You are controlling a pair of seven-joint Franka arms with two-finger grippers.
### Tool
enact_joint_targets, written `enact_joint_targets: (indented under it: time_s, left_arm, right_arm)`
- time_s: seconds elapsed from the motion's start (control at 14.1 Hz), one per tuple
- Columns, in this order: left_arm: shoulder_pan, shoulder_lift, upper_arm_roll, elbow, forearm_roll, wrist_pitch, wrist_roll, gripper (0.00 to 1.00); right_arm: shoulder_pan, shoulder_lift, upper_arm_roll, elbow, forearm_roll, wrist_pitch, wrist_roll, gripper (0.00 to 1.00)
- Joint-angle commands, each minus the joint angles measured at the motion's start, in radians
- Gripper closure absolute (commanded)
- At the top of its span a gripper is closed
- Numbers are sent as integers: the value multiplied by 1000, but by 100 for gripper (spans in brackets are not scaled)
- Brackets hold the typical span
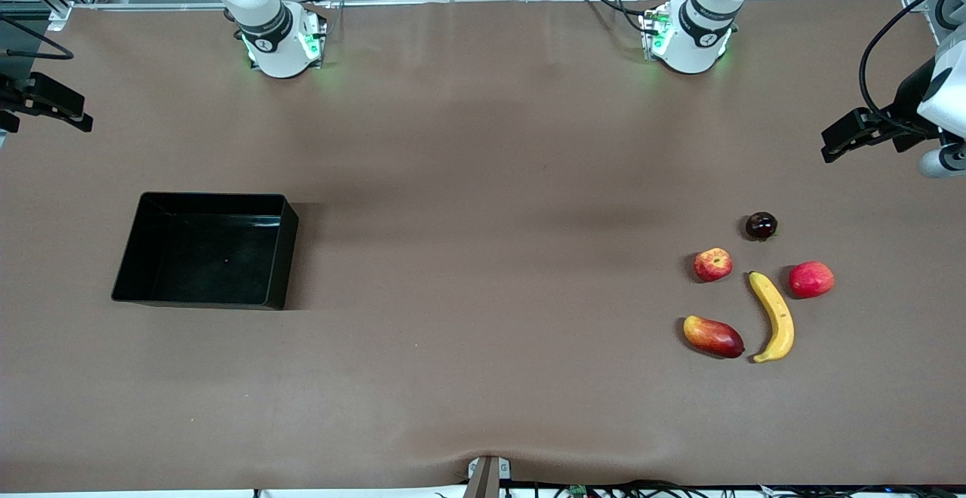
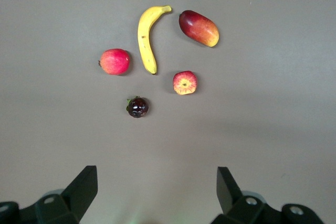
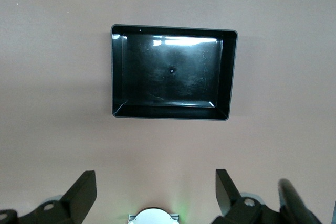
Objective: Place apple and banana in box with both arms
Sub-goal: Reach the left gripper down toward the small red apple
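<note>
The streaked red apple (image 1: 713, 264) (image 2: 185, 83) lies on the brown table toward the left arm's end. The long yellow banana (image 1: 773, 317) (image 2: 147, 38) lies beside it, slightly nearer the front camera. The black box (image 1: 275, 264) (image 3: 116, 72) stands empty toward the right arm's end. My left gripper (image 1: 834, 139) (image 2: 157, 182) hangs open and empty over the table's edge at the left arm's end, apart from the fruit. My right gripper (image 1: 75, 113) (image 3: 156, 184) hangs open and empty over the table's edge at the right arm's end, apart from the box.
A smooth red fruit (image 1: 811, 279) (image 2: 115, 61), a red-yellow mango-like fruit (image 1: 713, 336) (image 2: 199, 28) and a small dark round fruit (image 1: 761, 225) (image 2: 138, 107) lie around the banana and apple. Bare tablecloth stretches between the fruit and the box.
</note>
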Motion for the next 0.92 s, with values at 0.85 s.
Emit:
enact_joint_targets:
  time_s: [0.85]
  left_arm:
    - [-11,226,-7,18,1,118,-5,0]
  right_arm:
    - [-17,-16,8,-12,14,-3,4,0]
